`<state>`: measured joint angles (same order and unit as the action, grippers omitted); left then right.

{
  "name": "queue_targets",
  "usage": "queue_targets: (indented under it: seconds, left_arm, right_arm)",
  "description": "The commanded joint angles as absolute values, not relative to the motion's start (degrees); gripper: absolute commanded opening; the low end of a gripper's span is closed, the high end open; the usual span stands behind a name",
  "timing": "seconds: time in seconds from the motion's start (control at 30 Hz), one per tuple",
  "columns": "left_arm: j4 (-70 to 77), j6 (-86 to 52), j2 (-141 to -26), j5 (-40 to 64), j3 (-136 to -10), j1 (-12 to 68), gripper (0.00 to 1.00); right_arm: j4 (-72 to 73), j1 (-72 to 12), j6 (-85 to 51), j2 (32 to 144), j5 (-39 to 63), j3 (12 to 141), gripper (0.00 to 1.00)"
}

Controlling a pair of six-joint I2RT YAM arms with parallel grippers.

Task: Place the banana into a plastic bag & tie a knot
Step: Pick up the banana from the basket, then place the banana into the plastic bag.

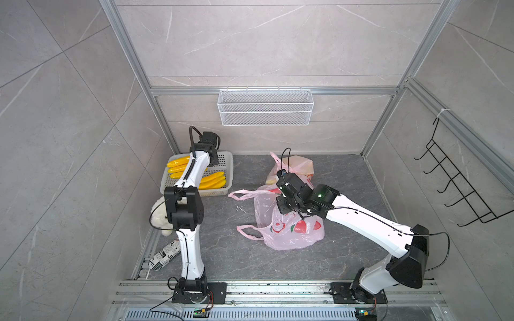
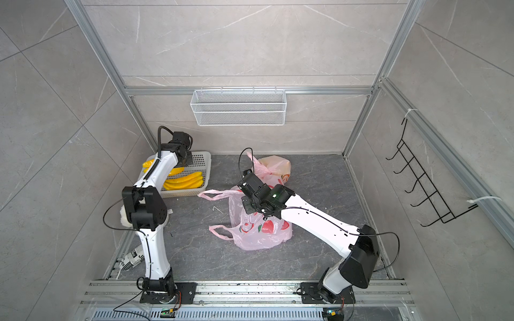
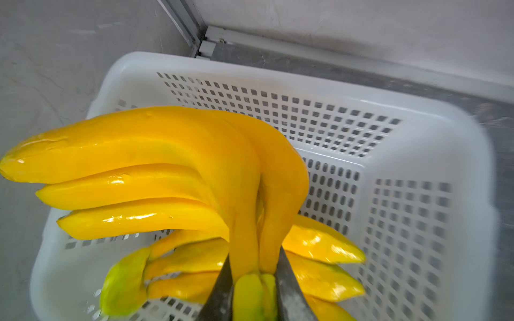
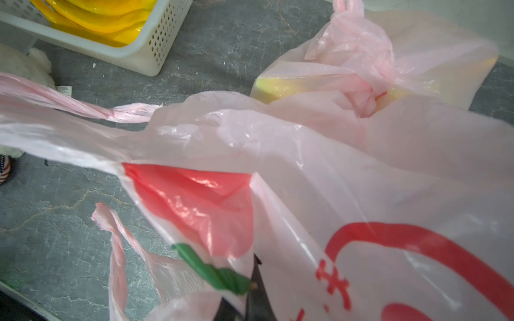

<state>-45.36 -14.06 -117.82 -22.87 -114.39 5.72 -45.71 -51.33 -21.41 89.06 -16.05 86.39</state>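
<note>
Left gripper (image 3: 254,257) clamped the banana (image 3: 167,144) stem over the basket (image 3: 434,139), at the bench's (image 1: 222,250) far-left corner. Right gripper (image 4: 256,278), closed, pinched the bag (image 4: 306,166) mid-bench.

You are working in a lab test cell: aluminium framing (image 1: 272,91) is enclosing tiled panels (image 1: 69,125), robot arms (image 1: 192,250) sitting on a rail (image 1: 278,290).

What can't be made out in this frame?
- Left hand: in both top views its own arm hides it; only the left wrist view shows it gripping the banana bunch.
- Right hand: plastic bag film covers most of it in the right wrist view; grip unconfirmed.
- Knotted bag: contents only a yellowish blur through its film, right wrist view.
</note>
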Motion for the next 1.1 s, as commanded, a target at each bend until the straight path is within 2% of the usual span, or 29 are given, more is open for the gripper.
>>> queue_targets:
  seconds: [0.0, 0.23, 0.7, 0.87, 1.07]
  left_arm:
    - [-44.36, -16.49, -106.94, -19.59, -110.83, 7.52, 0.04]
    - [-38.80, -19.29, -87.79, -8.71, -97.80, 10.62, 0.04]
    - [-31.51, -22.98, -47.80, 20.17, -74.33, 21.64, 0.00]
    - [-30.54, -25.69, -39.47, 29.79, -70.99, 22.32, 0.00]
    - [-25.73, -28.96, -34.87, 40.69, -69.47, 22.33, 0.00]
  right_arm:
    - [-47.76, -50.73, -20.75, 90.14, -16.21, 89.95, 0.00]
    - [-48.35, -46.94, -19.44, 88.82, -9.62, 91.64, 0.00]
    - [-47.10, -38.09, -20.47, 82.03, -1.38, 83.06, 0.00]
    - [-47.52, -36.49, -20.65, 82.13, -0.88, 83.88, 0.00]
    - [-48.72, -35.29, -20.48, 84.04, -0.79, 87.70, 0.00]
